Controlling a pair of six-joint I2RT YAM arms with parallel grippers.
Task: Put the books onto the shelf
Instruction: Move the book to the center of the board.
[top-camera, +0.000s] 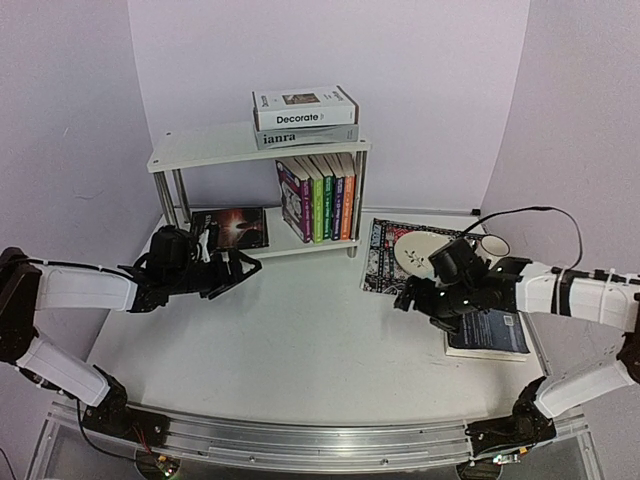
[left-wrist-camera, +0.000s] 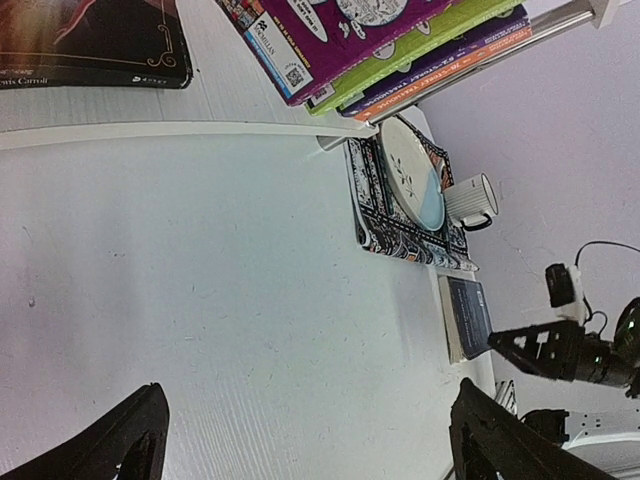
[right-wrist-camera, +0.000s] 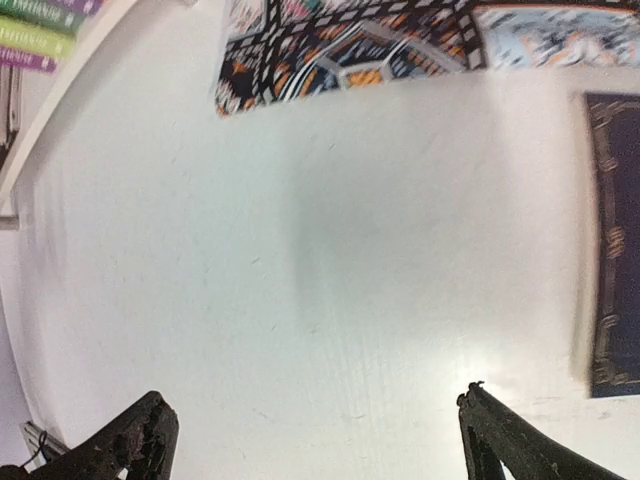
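Observation:
The white shelf (top-camera: 205, 148) stands at the back. On its top lie the white "Decorate" book (top-camera: 305, 107) and the grey "ianra" book (top-camera: 305, 136). Its lower tier holds a dark book (top-camera: 238, 228) lying flat and several colourful upright books (top-camera: 320, 195). A navy book (top-camera: 490, 333) lies on the table at the right, partly under my right arm. My left gripper (top-camera: 240, 268) hovers open in front of the shelf, empty. My right gripper (top-camera: 408, 298) is open and empty, just left of the navy book (right-wrist-camera: 612, 250). Both wrist views show bare table between the fingers.
A patterned placemat (top-camera: 385, 262) with a plate (top-camera: 422, 250) lies right of the shelf, and a white mug (top-camera: 494, 244) stands beside it. The lavender backdrop walls close in on three sides. The arms' rail runs along the near edge.

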